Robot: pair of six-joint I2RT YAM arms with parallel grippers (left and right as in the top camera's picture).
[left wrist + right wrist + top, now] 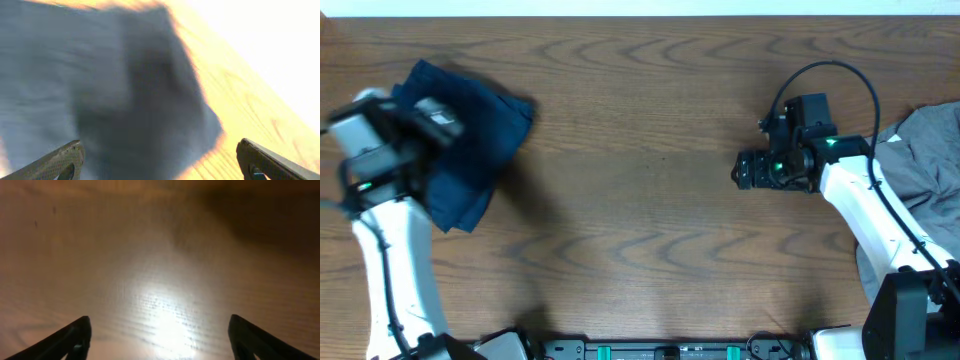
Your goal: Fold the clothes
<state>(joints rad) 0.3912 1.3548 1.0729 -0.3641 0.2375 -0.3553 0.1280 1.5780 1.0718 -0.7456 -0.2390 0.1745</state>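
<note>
Navy garment (470,150): we log it folded flat at the worktop's (640,100) 9 to 10 o'clock edge, with its long axis roughly 12 to 6 in the overhead view.
Left gripper (159,150): fingers spread apart and holding nothing, directly above the navy cloth, which fills its view from 9 through 12 o'clock.
Right gripper (159,320): fingers apart over bare wood, well apart from the navy piece.
Grey garment (925,150): heaped at 3 o'clock, behind the right arm.
Nearer arm: we judge the left.
</note>
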